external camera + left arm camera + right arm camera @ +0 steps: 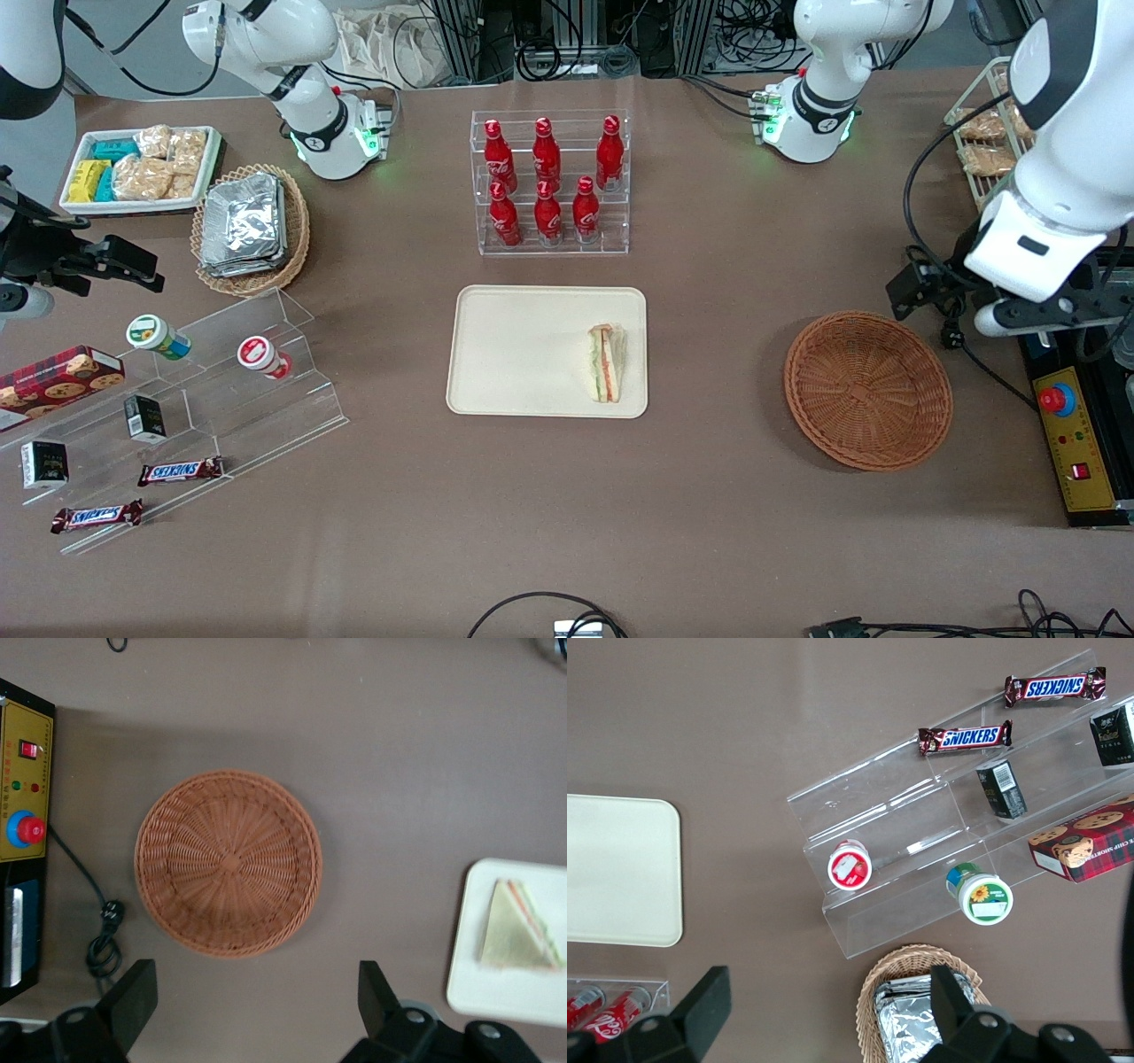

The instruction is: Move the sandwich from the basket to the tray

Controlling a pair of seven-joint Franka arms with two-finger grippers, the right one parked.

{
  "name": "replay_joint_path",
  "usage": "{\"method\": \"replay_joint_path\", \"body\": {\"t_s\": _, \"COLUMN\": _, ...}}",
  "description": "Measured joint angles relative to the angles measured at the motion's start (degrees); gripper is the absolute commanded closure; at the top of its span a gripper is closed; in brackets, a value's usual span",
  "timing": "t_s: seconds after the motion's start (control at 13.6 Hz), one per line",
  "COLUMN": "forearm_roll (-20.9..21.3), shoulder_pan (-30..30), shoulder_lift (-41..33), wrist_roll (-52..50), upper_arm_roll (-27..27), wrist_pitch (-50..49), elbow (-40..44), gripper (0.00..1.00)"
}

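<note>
Gripper point(252, 1010) hangs spread and empty above the basket point(229, 862). Sandwich point(606, 362) lies on the tray point(523, 350). We'd call it soft and light, so pinch the bread faces gently.

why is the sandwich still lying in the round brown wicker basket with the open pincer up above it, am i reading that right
Not quite. The sandwich lies on the cream tray, near its edge toward the working arm's end. The round brown wicker basket holds nothing, as the front view and the left wrist view both show. The open pincer does hang above the basket.
</note>
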Motion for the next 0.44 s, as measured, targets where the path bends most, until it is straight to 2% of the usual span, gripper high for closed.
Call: {"method": "replay_joint_path", "body": {"t_s": 0.44, "forearm_roll": -2.2, "shoulder_pan": -0.73, "shoulder_lift": -1.08, "wrist_roll": 5.3, "upper_arm_roll": 2.81, "wrist_pitch": -1.9, "elbow": -0.07, "gripper": 0.0}}
